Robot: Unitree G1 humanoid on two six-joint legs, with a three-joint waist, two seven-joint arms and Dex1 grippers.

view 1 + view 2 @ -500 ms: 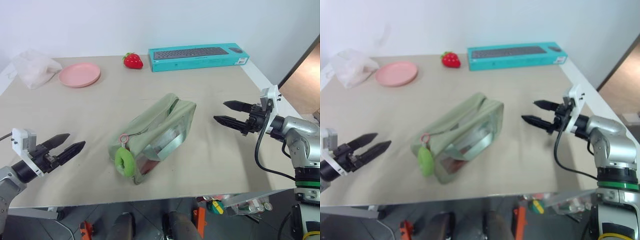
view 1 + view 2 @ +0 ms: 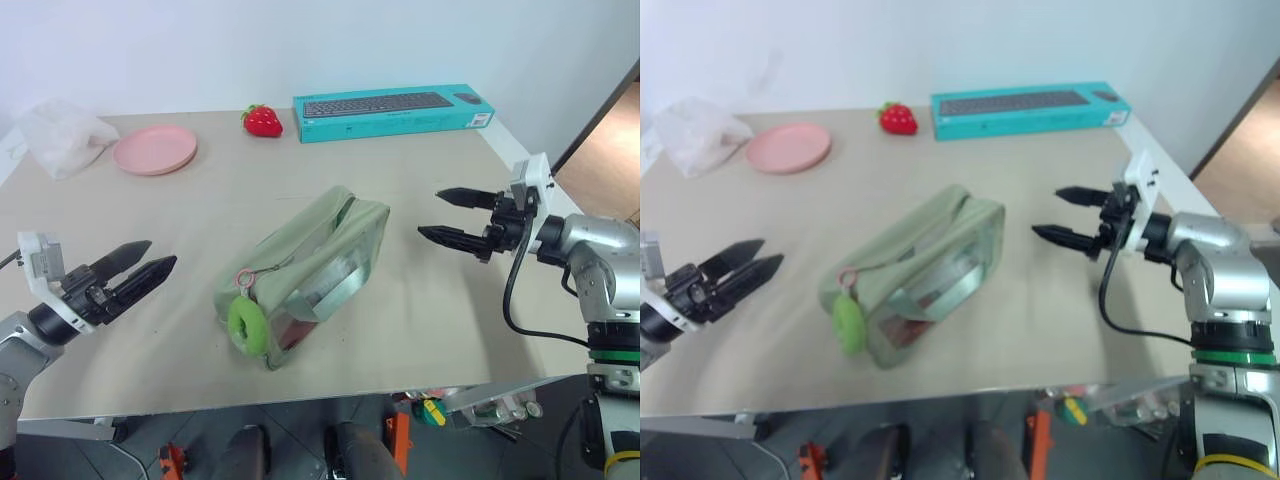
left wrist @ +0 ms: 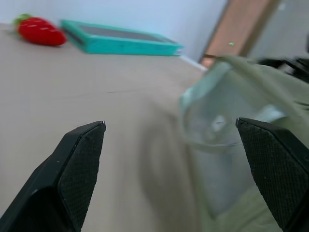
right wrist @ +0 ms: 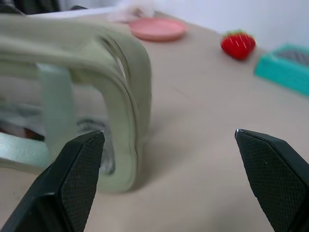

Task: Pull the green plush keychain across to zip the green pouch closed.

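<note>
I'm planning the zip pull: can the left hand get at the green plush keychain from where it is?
Probably yes. The left hand is open and holds nothing, and the green plush keychain hangs at the near end of the green pouch, on the side facing it. Just bare table lies between them.
</note>
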